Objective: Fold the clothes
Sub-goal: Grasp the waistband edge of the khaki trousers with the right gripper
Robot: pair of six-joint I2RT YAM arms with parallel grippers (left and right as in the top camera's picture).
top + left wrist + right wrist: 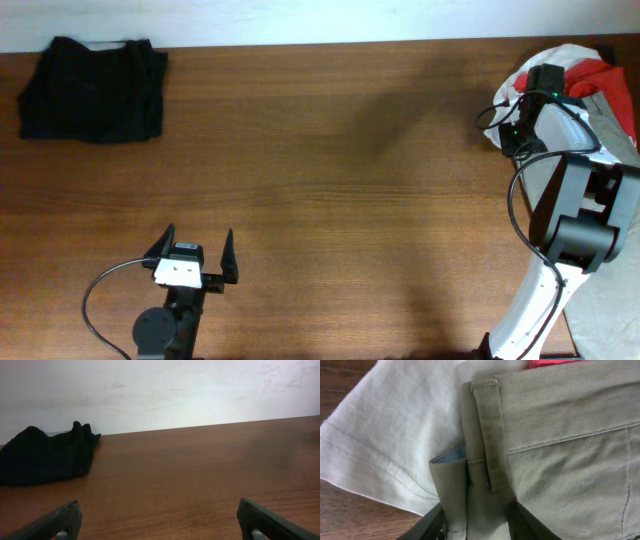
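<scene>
A folded black garment [93, 88] lies at the table's far left corner; it also shows in the left wrist view [45, 455]. A pile of clothes sits at the far right edge: a white garment [560, 62], a red one [598, 75] and khaki trousers [560, 450]. My right gripper [477, 522] is over this pile, its jaws part open around a fold of the khaki trousers at the waistband, by a belt loop. My left gripper [196, 256] is open and empty above the bare table near the front left.
The brown wooden table [330, 170] runs to a white wall at the back. The right arm's cables [520, 150] hang over the table's right edge. The white garment [395, 435] lies under the trousers.
</scene>
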